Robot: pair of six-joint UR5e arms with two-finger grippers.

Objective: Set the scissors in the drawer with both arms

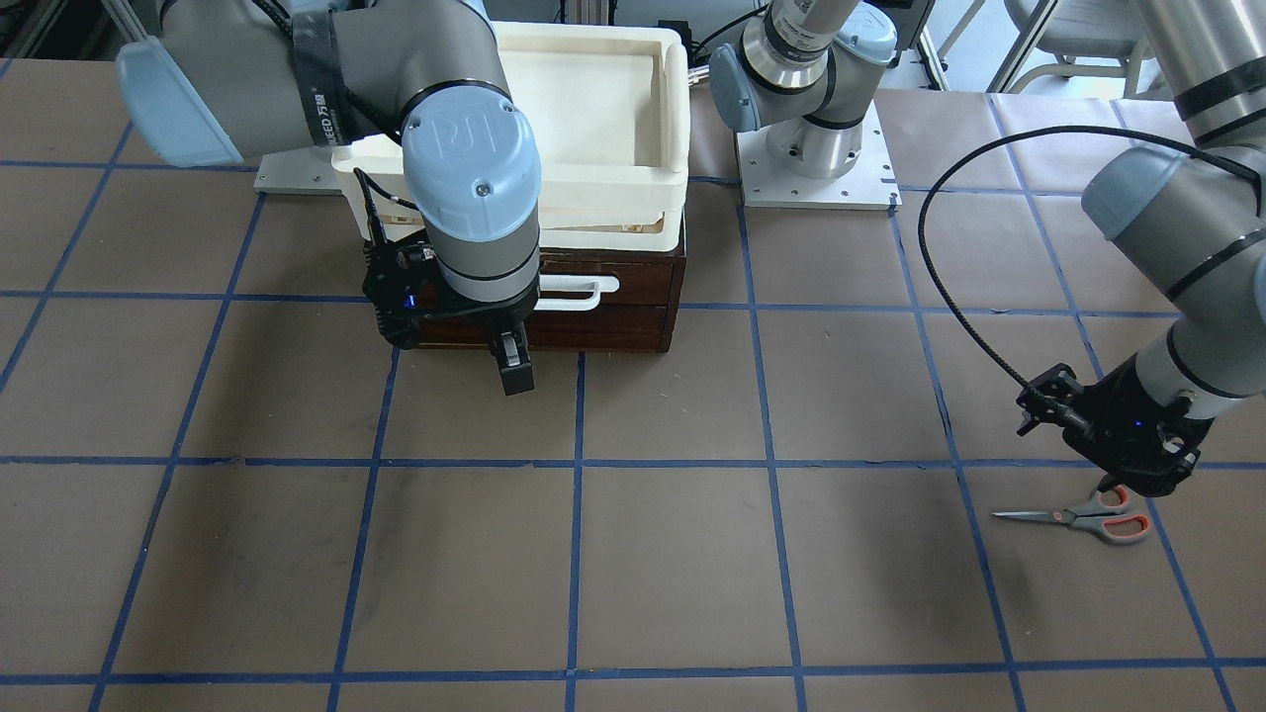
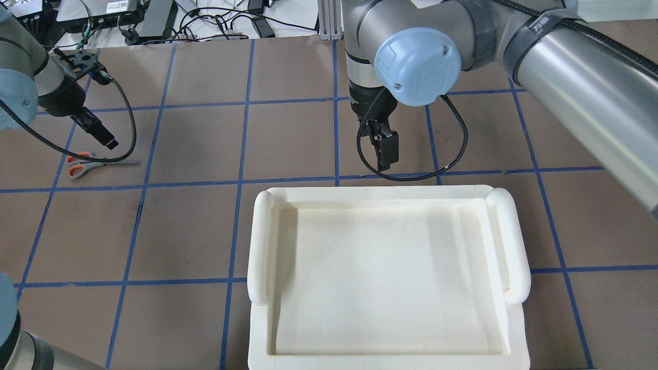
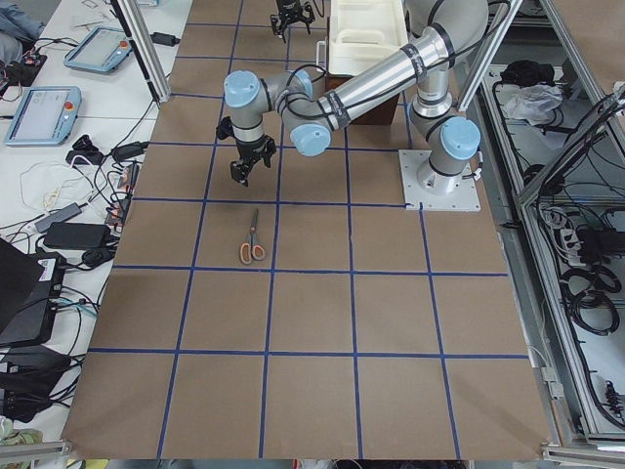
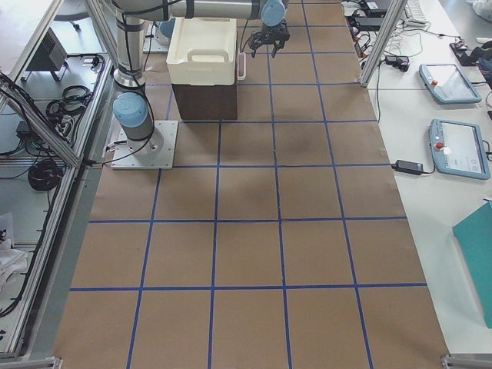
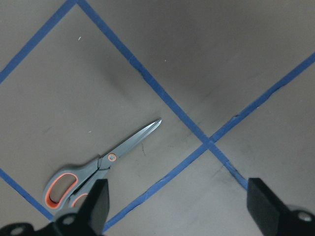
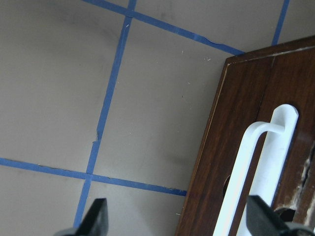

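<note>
Grey-handled scissors [image 1: 1093,519] lie flat on the table [image 1: 673,554], well apart from the closed drawer [image 1: 648,282]. Left gripper [image 5: 179,209] hovers over them, spread and empty. Right gripper [image 6: 179,219], fingers also parted, hangs by the handle [image 1: 579,287]. By my reckoning nothing's done yet: opening, picking and placing all remain.

The table [image 1: 673,593] is covered in brown paper, marked into large squares by blue tape lines [image 1: 577,554], and soft shadows fall across it under even light. Along one long side runs a white workbench [image 4: 430,200] carrying two teach pendants [image 4: 453,146], a black power brick [image 4: 407,166] and loose cables [image 2: 216,23], with aluminium frame posts [image 4: 380,42] rising at its edge. On the opposite side a grey floor strip behind metal rails holds coiled cables [image 3: 586,283], and grey chairs [image 1: 1063,25] stand nearby.
</note>
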